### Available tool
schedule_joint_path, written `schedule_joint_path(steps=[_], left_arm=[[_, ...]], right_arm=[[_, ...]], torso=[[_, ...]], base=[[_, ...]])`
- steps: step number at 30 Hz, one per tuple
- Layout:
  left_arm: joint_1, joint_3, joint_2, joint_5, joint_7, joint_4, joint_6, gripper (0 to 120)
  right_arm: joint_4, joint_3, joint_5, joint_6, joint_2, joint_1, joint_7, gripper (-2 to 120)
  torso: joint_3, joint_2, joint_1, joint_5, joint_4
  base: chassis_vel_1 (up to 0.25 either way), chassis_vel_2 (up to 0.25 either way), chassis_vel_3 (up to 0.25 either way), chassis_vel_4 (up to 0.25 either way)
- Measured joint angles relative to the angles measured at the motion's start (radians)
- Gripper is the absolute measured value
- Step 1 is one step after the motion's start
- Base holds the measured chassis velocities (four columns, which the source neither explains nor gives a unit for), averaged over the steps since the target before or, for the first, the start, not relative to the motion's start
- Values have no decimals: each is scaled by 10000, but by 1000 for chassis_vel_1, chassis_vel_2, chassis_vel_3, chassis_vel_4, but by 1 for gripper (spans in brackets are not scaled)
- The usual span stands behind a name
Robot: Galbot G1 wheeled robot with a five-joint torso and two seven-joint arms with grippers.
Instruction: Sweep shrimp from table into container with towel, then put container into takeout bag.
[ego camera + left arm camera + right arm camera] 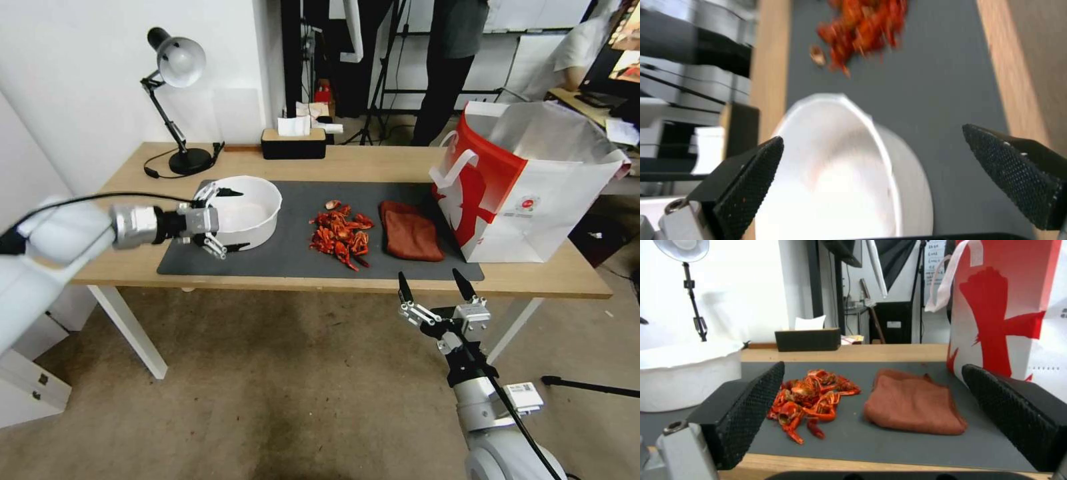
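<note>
Glossy red-orange shrimp (pixel 341 237) heaped on the bench (pixel 373 163); white container (pixel 250 210) at nine o'clock, spread left claw (pixel 230 220) straddling it; right claw (pixel 437 288) gapes.

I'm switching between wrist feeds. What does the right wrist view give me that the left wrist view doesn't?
Right wrist alone: the towel lying flat on the mat, the takeout bag standing beside it, and the open right gripper short of the table's near edge.
Left wrist alone: the open left gripper straddling the container, looking into its bowl.
Both: the shrimp piled on the mat, the container, and the table.
</note>
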Motion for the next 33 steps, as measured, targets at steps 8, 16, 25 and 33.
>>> schedule_joint_path(steps=[8,16,25,33], left_arm=[[-2742,2631,-466,673,1332,1430,254,100],[-4299,4107,-860,1615,2158,2286,-144,100],[-4891,4977,-1385,1951,2604,2761,-192,100],[-5689,6047,-1792,2031,2944,3535,-218,74]], right_arm=[[46,89,-31,173,78,-202,43,100],[-21,-14,-209,360,290,-257,84,100],[-37,37,-230,504,299,-360,105,100],[-65,62,-216,724,285,-466,148,100]], torso=[[0,0,0,3,2],[0,0,0,5,4],[0,0,0,3,3],[0,1,0,5,3]], base=[[0,0,0,0],[0,0,0,0],[0,0,0,0],[0,0,0,0]])
